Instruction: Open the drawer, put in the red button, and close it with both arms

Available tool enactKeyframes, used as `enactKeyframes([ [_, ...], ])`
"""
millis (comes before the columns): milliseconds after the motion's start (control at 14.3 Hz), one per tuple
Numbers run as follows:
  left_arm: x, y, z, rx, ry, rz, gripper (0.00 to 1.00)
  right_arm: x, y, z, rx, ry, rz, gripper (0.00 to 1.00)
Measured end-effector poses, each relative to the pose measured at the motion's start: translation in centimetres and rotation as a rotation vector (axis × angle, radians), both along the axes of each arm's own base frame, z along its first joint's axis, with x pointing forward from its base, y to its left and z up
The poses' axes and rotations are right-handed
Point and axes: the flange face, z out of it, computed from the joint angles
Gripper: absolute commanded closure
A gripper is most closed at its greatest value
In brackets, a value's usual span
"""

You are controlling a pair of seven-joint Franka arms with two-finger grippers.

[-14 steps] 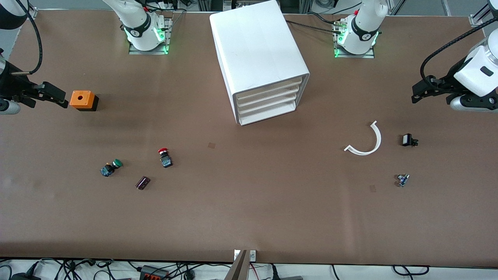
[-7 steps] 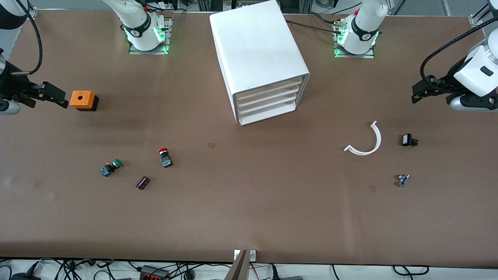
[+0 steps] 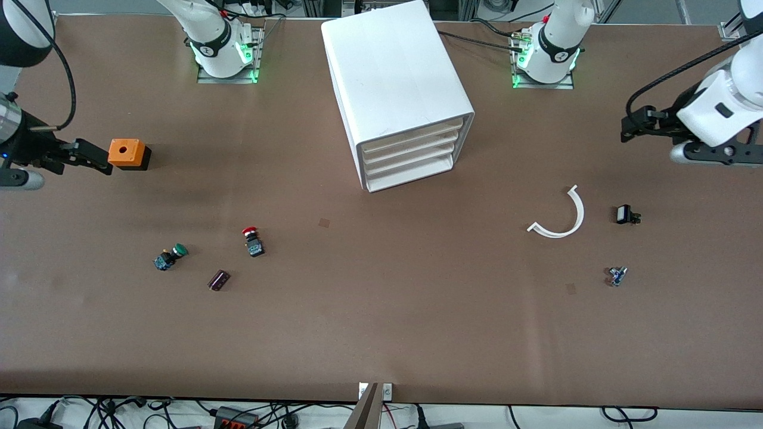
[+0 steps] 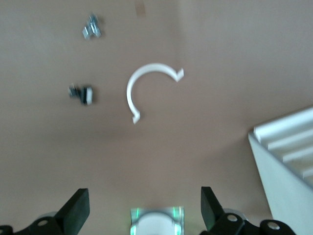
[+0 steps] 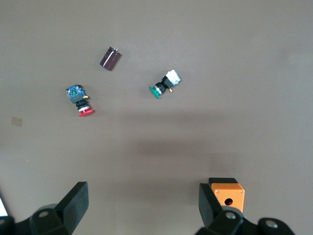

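Drawer (image 3: 411, 156) shut, pulled by its slatted front | red button (image 3: 251, 238) light, rigid; best pinched across neck | left hand (image 4: 142, 208), right hand (image 5: 142, 205) released, empty

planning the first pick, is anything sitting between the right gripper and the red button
Nothing visible blocks it. The right gripper is open, up beside the orange cube. The red button lies alone on bare table; the green button and a small dark part sit apart from it.
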Motion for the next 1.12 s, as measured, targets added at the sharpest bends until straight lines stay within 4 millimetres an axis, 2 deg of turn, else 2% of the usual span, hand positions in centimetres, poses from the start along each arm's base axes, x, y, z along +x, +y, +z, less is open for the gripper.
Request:
enactKeyframes([
  [140,-1.3,-2.1,-1.7,-0.014,0.143,-0.036,0.00,1.0,1.5,-2.2,0.001,0.028,0.026,0.00],
  [350,-1.7,-5.5,-4.7,-0.105,0.272,-0.076,0.00,2.5,6.3,-5.9,0.000,0.053,0.106,0.00],
  [490,-0.6,-6.7,-8.6,-0.213,0.337,-0.074,0.00,3.9,9.8,-9.3,-0.001,0.047,0.155,0.00],
  [560,0.5,-7.3,-10.7,-0.280,0.343,-0.081,0.00,4.6,10.8,-11.0,0.000,0.042,0.168,0.00],
  [700,2.9,-8.6,-14.3,-0.443,0.289,-0.093,0.00,6.1,12.5,-14.5,0.008,0.023,0.188,0.00],
  [840,4.5,-10.0,-18.2,-0.621,0.183,-0.086,0.00,6.8,15.5,-18.1,0.008,0.020,0.232,0.00],
  [980,4.2,-11.5,-23.0,-0.779,0.113,-0.082,0.00,7.1,18.5,-21.3,0.006,0.038,0.275,0.00],
  [1120,3.1,-12.9,-27.3,-0.896,0.098,-0.112,0.00,7.5,19.2,-23.8,0.005,0.061,0.323,0.00],
])
